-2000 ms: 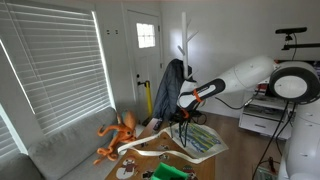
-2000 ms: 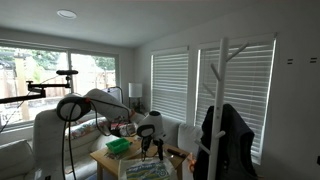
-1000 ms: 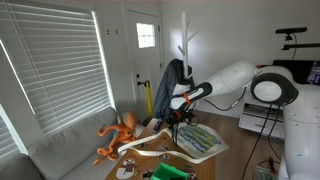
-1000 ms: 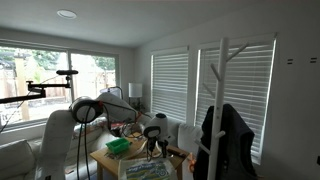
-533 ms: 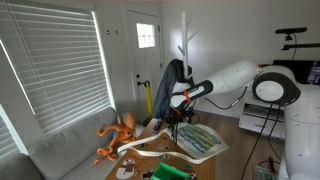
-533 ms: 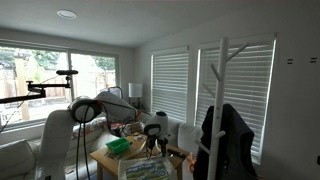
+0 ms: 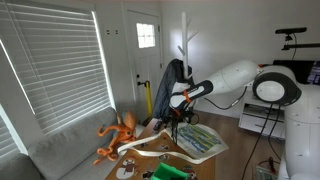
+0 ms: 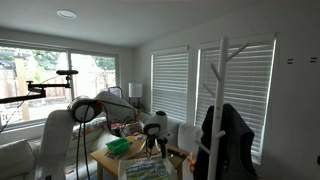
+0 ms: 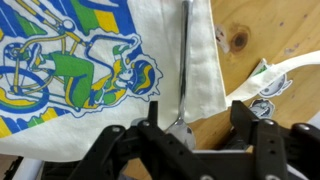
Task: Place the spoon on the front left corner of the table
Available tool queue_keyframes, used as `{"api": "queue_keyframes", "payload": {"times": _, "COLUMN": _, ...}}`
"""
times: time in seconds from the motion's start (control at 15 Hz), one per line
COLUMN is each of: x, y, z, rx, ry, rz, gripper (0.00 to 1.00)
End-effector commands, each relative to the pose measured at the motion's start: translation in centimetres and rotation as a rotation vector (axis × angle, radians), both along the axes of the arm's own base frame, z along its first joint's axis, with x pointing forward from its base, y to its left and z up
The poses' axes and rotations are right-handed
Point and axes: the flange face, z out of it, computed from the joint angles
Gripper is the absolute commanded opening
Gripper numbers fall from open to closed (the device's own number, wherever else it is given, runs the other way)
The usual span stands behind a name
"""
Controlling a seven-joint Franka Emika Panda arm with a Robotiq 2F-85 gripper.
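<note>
In the wrist view a silver spoon [image 9: 183,70] lies on the white edge of the green-patterned cloth [image 9: 90,60]. Its bowl sits near the cloth's edge, right at my gripper [image 9: 190,128]. The gripper is open, with one finger on each side of the bowl, and holds nothing. The brown wooden table [image 9: 265,35] shows to the right of the cloth. In both exterior views the gripper [image 7: 177,117] [image 8: 152,145] hangs low over the cloth [image 7: 205,139] on the table [image 8: 103,157]. The spoon is too small to see there.
A white strap lies across stickers on the wood beside the gripper. An orange plush toy [image 7: 118,133] sits on the grey sofa [image 7: 60,150]. A coat rack with a dark jacket [image 7: 172,80] stands behind the table. Green items [image 8: 120,146] lie on the table.
Since 2 s ago the arm has moved further over the table and lowered the gripper towards the cloth. In the last second it has moved only about a centimetre.
</note>
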Motion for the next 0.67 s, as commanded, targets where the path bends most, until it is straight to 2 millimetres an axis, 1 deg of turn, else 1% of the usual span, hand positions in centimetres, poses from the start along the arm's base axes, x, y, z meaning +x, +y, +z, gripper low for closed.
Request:
{"api": "queue_keyframes", "payload": {"times": 0.0, "x": 0.42, "y": 0.44, "z": -0.66, "rx": 0.016, "ry": 0.016, "rz": 0.011, "gripper": 0.76}}
{"api": "queue_keyframes", "payload": {"times": 0.07, "x": 0.46, "y": 0.45, "z": -0.97, "rx": 0.018, "ry": 0.02, "rz": 0.012, "gripper": 0.63}}
{"api": "queue_keyframes", "payload": {"times": 0.13, "x": 0.4, "y": 0.41, "z": -1.16, "rx": 0.02, "ry": 0.023, "rz": 0.01, "gripper": 0.63}}
{"api": "queue_keyframes", "payload": {"times": 0.2, "x": 0.39, "y": 0.36, "z": -1.38, "rx": 0.023, "ry": 0.026, "rz": 0.009, "gripper": 0.56}}
{"api": "queue_keyframes", "payload": {"times": 0.27, "x": 0.3, "y": 0.26, "z": -1.52, "rx": 0.025, "ry": 0.027, "rz": 0.005, "gripper": 0.47}}
{"api": "queue_keyframes", "payload": {"times": 0.4, "x": 0.01, "y": 0.07, "z": -1.48, "rx": 0.029, "ry": 0.023, "rz": 0.0, "gripper": 0.34}}
{"api": "queue_keyframes", "payload": {"times": 0.47, "x": -0.15, "y": -0.08, "z": -1.47, "rx": 0.03, "ry": 0.023, "rz": -0.005, "gripper": 0.26}}
{"api": "queue_keyframes", "payload": {"times": 0.6, "x": -0.23, "y": -0.19, "z": -1.6, "rx": 0.035, "ry": 0.024, "rz": -0.008, "gripper": 0.21}}
